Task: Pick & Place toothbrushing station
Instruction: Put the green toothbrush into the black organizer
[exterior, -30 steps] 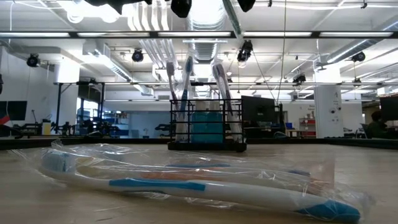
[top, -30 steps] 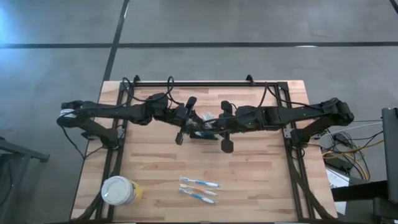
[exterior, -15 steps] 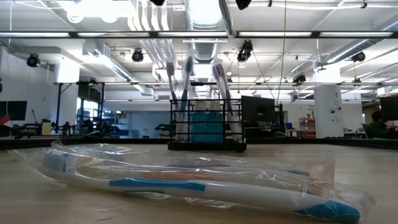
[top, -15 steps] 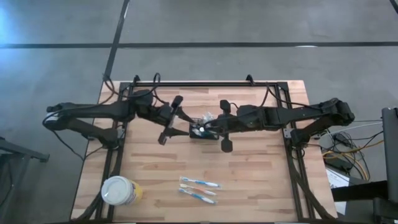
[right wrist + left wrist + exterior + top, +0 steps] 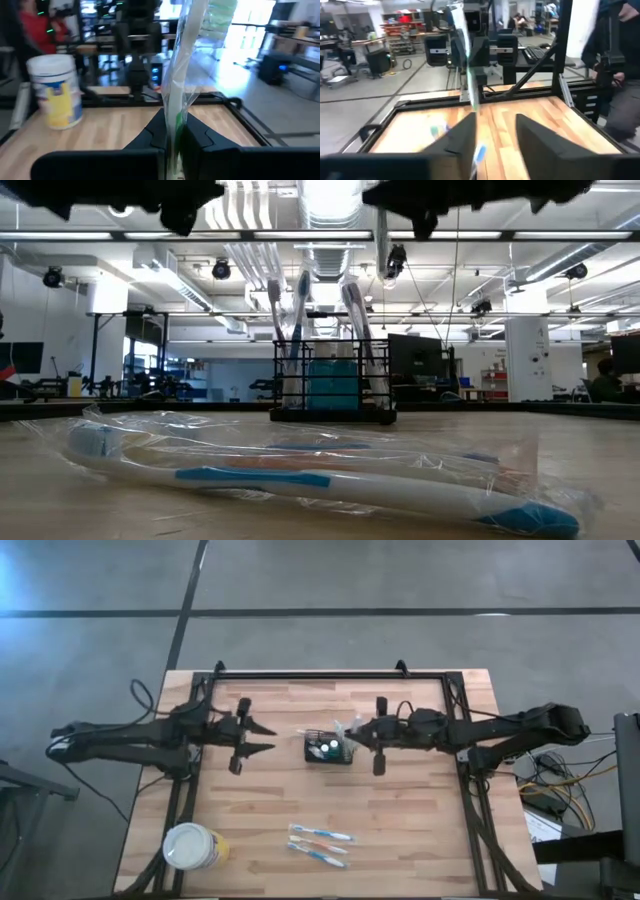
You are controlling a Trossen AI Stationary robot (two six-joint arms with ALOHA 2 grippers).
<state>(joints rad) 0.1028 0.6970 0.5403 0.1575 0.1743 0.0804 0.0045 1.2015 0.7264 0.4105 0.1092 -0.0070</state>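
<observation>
The toothbrushing station, a small black wire-mesh basket (image 5: 328,750), stands on its base at the table's middle. In the low view the basket (image 5: 333,380) holds upright toothbrushes and a teal tube. My right gripper (image 5: 357,732) is just right of the basket, shut on a clear-wrapped white-and-green toothbrush (image 5: 182,60). That toothbrush shows in the left wrist view (image 5: 468,75). My left gripper (image 5: 266,737) is open and empty, left of the basket. My right gripper pinches the wrapped toothbrush near its middle (image 5: 175,117) between its two shut fingers. The fingers come about level from the table's right. The toothbrush rises beyond the fingers, nearly upright, leaning a little toward the table's back, clear of the table.
A round white-lidded yellowish tub (image 5: 192,846) stands at the near left corner. Two or three wrapped toothbrushes (image 5: 320,842) lie on the table near the front edge, close before the low camera (image 5: 300,470). A black frame borders the table top.
My left gripper has drawn back from the basket toward the table's left edge. My right gripper has moved a little toward the right edge with the wrapped toothbrush. The basket has stayed in place.
</observation>
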